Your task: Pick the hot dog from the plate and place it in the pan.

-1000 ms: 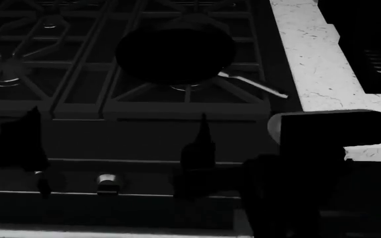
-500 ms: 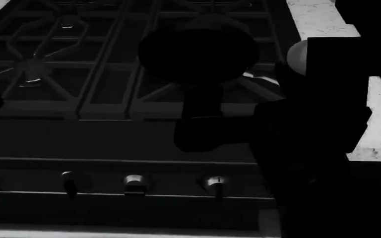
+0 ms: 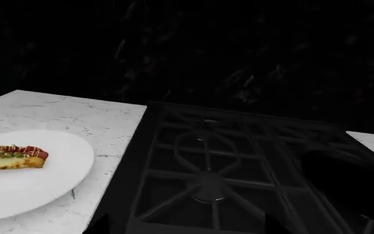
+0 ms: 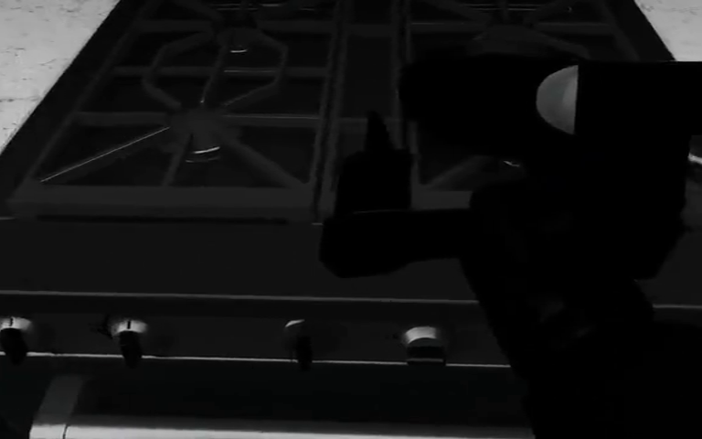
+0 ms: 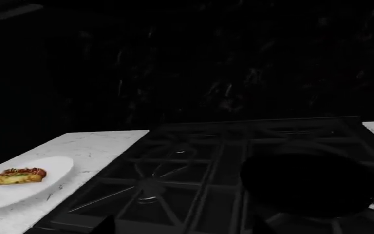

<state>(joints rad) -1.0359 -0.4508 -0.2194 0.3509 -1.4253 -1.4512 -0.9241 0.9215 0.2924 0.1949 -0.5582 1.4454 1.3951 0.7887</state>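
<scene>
A dark kitchen, the pick not yet begun: the hot dog lies on the plate, which sits on the white marble table just beside the stove, while the pan waits empty on a burner toward the stove's other side. To do this step well, you bring one arm across to the plate, come down over the bun from above with the jaws spread along its short width, and close gently around the middle so the toppings are not smeared; a low, sideways approach risks shoving it across the smooth plate. In the head view your right arm is a raised black silhouette filling the right half of the frame, bent over the stove front and well apart from the plate; your left arm shows only as a dark sliver at the left edge. Both wrist cameras look level across the stove. Both grippers' fingertips are visible at the bottom edge of these views, set wide apart, so you can tell they are open; nothing appears to be held.
</scene>
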